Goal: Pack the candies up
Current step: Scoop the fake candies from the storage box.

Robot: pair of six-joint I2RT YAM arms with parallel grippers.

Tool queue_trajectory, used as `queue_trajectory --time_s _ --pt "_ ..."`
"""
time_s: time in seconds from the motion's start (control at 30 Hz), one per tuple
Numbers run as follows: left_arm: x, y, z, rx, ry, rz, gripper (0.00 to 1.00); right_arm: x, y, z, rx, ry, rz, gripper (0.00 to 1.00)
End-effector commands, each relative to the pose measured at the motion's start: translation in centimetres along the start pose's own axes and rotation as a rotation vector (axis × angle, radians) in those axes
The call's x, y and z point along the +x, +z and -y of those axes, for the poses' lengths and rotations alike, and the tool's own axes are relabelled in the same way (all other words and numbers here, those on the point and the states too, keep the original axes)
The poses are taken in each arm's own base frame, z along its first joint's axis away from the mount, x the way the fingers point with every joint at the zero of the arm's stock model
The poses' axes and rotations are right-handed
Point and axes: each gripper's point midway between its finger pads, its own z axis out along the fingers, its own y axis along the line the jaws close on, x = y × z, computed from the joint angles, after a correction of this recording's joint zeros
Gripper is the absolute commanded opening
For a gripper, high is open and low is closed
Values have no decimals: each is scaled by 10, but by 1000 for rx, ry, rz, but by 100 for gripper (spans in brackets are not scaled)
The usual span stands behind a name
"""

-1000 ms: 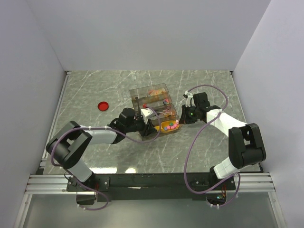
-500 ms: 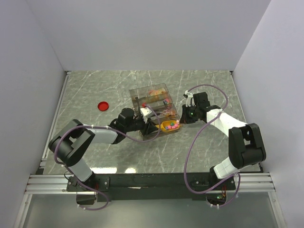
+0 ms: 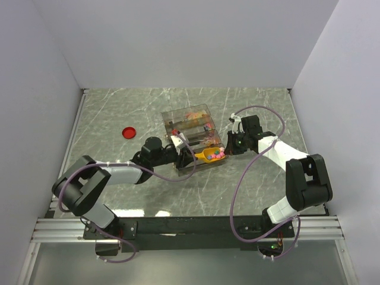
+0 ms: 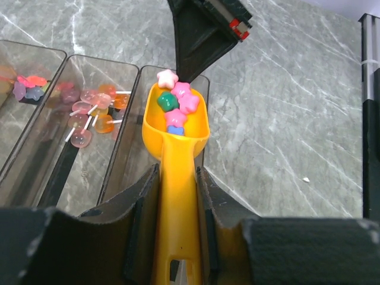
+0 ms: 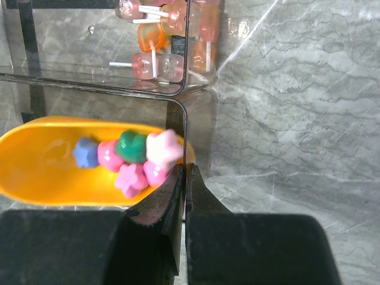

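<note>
My left gripper (image 4: 177, 172) is shut on the handle of a yellow scoop (image 4: 175, 127). The scoop's bowl holds several candies (image 4: 175, 101), pink, green and blue, over the end compartment of a clear plastic box (image 4: 133, 127). In the top view the scoop (image 3: 209, 155) is at the box's near right corner, with the left gripper (image 3: 185, 155) to its left. My right gripper (image 5: 186, 169) is shut on the box's thin end wall (image 5: 184, 127), right beside the scoop (image 5: 53, 172) and its candies (image 5: 133, 157). It shows in the top view (image 3: 228, 145) too.
The box's (image 3: 190, 127) other compartments hold pink and orange sweets on sticks (image 5: 160, 35), also seen in the left wrist view (image 4: 89, 113). A flat red lid (image 3: 128, 132) lies on the marble table to the left. Grey walls close in the table on three sides.
My left arm has risen a little and the loaded scoop has shifted slightly at the box's end compartment. The right gripper has stayed on the box wall.
</note>
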Motion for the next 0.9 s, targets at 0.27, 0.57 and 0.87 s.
queue_trajectory --time_s 0.27,0.57,0.87 --pt "-1 6 10 51 13 72 9 15 -6 -21 -76 5 -63 0" --pt "-22 -3 11 36 33 147 8 -2 -23 -26 -62 7 -6 0" --pt "-35 -15 14 24 53 188 7 -20 -44 -34 -50 3 70 4"
